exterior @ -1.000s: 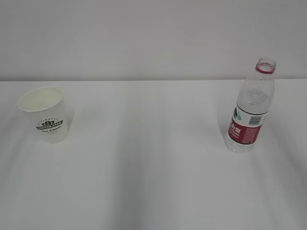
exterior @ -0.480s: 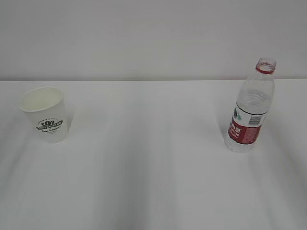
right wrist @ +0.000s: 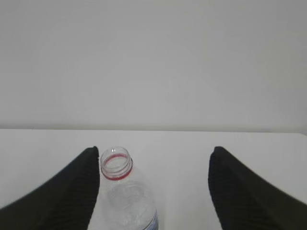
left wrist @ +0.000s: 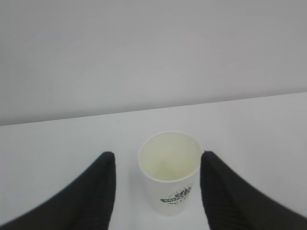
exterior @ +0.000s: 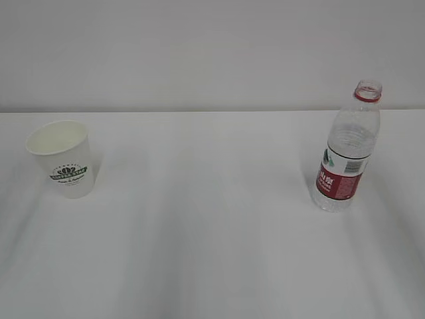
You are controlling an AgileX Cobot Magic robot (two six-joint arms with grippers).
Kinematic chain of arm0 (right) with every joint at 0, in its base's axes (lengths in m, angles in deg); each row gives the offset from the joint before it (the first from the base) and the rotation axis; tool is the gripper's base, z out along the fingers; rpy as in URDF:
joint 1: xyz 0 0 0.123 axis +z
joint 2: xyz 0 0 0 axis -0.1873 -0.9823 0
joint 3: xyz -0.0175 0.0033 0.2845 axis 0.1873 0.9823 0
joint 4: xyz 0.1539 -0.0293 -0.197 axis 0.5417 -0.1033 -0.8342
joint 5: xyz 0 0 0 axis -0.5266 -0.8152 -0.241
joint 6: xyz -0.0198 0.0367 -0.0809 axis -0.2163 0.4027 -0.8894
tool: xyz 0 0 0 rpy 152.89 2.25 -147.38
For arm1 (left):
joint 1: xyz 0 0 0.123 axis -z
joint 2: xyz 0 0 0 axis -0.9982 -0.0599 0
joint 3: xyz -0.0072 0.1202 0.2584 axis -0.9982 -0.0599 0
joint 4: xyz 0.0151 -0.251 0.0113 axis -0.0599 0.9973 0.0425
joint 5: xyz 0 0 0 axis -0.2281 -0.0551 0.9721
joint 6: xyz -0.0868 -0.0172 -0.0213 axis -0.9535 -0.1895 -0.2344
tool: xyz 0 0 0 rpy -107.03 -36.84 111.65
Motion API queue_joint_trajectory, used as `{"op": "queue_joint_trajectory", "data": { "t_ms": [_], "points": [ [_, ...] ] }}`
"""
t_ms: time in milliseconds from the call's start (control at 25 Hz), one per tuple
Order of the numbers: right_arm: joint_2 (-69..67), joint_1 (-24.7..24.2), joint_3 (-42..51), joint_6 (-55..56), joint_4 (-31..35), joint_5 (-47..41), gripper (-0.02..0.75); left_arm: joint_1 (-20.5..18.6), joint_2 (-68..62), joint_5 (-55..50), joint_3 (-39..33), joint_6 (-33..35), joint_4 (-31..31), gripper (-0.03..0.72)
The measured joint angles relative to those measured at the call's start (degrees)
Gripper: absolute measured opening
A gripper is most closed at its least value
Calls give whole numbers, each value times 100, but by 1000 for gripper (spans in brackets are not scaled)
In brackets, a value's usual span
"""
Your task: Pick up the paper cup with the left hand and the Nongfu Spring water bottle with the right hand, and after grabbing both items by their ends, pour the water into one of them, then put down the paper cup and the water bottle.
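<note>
Neither arm appeared in the exterior view. In the left wrist view, the left end effector point(left wrist: 157, 165) showed only its two black fingers point(left wrist: 96, 191), cut off by the bottom edge, and the small print on the paper cup point(left wrist: 170, 171) was unreadable. In the right wrist view, the bottle point(right wrist: 125, 196) was cut off below its shoulder, hiding its label.
</note>
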Motion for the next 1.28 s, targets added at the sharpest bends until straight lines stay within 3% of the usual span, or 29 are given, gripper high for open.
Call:
{"op": "queue_joint_trajectory", "data": {
  "t_ms": [680, 960, 1280],
  "points": [
    [0, 0, 1114, 0, 11, 1012, 529, 307, -952, 499, -15, 0, 0, 411],
    [0, 0, 1603, 0, 11, 1443, 492, 307, -1187, 1493, -722, 0, 0, 399],
    [0, 0, 1871, 0, -25, 1735, 488, 307, -1195, 1922, -1120, 0, 0, 398]
  ]
}}
